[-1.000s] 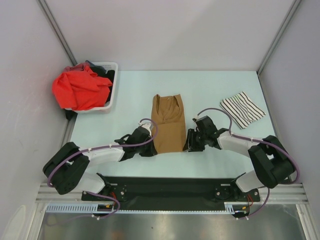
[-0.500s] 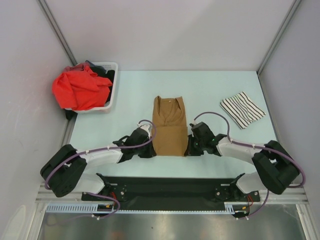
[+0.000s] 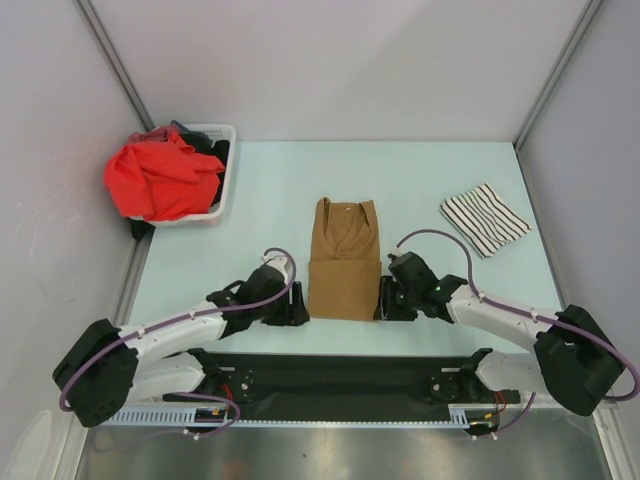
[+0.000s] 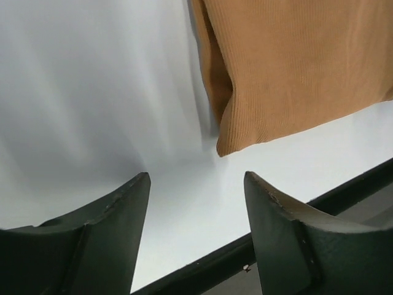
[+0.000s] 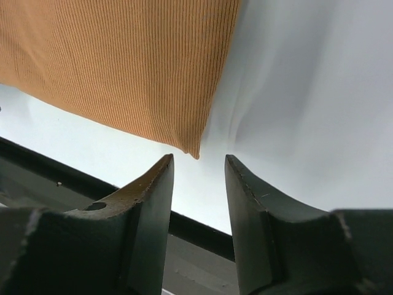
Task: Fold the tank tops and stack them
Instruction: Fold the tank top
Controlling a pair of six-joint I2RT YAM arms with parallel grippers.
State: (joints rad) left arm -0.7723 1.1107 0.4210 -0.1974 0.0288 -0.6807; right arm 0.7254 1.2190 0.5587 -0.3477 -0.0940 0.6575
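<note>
Tan tank top (image 3: 344,260): lying folded, near middle.
Striped tank top (image 3: 484,219): lying folded, far right.
Left gripper (image 4: 196,184): gaping wide, empty, beside its near-left corner.
Right gripper (image 5: 198,161): hanging part-open, empty, at near-right corner.
Basket (image 3: 222,135): holding red clothes (image 3: 160,178), far left.

Tank tops, 2: tan-brown tank top (image 3: 344,258) between left gripper (image 3: 298,304) and right gripper (image 3: 384,299); striped tank top (image 3: 484,219) beyond right gripper. Laundry basket (image 3: 227,175), 1, beyond left gripper. Grippers, 2. Bench (image 3: 270,200), 1.
</note>
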